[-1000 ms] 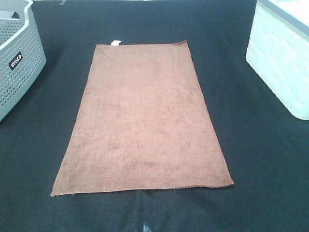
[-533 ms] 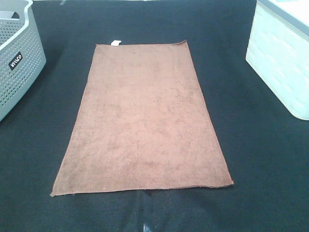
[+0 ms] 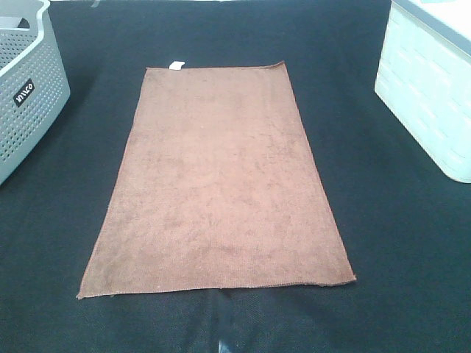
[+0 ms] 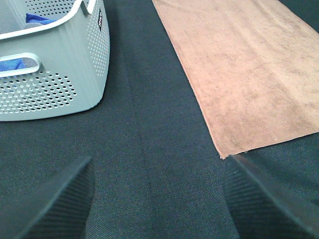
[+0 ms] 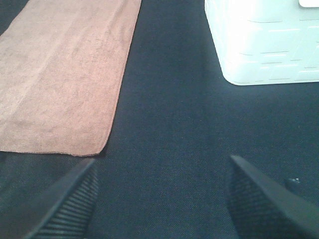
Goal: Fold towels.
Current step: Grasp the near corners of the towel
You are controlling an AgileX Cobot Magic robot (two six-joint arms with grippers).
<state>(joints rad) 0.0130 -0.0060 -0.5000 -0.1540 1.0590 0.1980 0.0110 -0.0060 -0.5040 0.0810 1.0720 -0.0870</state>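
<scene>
From up high, the brown towel [image 3: 221, 184] lies flat and unfolded on the black mat [image 3: 383, 243], white tag [image 3: 175, 65] at a far corner, with a grey perforated basket [image 3: 29, 95] off to its left and a white bin [image 3: 427, 95] off to its right. On the left wrist cam the left gripper [image 4: 159, 209] is spread wide with nothing in it, near the towel's corner, and the basket has a blue cloth [image 4: 40, 19] inside. The right wrist cam shows the right gripper [image 5: 164, 209] also wide open and empty beside the towel's other near corner; can't see into the bin.
</scene>
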